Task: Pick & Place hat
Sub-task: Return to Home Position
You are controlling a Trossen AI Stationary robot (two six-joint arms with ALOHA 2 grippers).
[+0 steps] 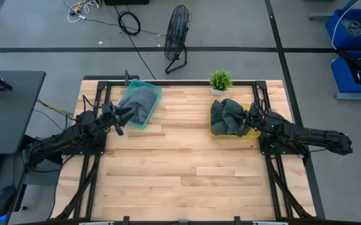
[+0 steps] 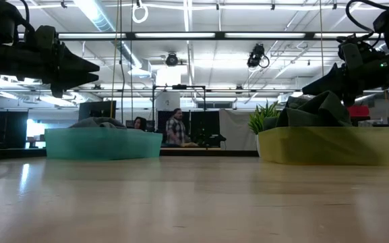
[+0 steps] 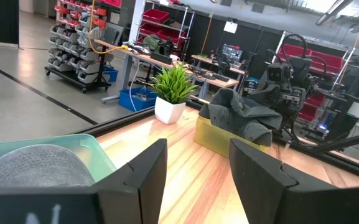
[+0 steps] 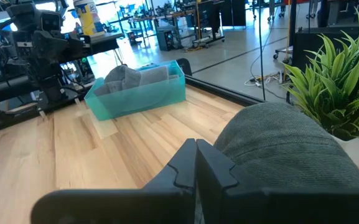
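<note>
A light grey hat lies in a teal bin at the table's far left. Dark green hats are piled in a yellow bin at the far right. My left gripper hovers open just off the teal bin's near left side. In its wrist view the grey hat lies beside the open fingers. My right gripper is shut at the yellow bin's right side, right beside the pile's top. The low view shows it just above the dark hats. My right gripper has its shut fingers level and close against the rounded crown of a dark green hat, coming from the table's right side. Whether they touch the hat I cannot tell. My left gripper touches nothing.
A small potted plant stands at the far edge between the bins, close to the yellow one. The bare wooden table stretches wide between and in front of the arms. People sit in the room beyond the table.
</note>
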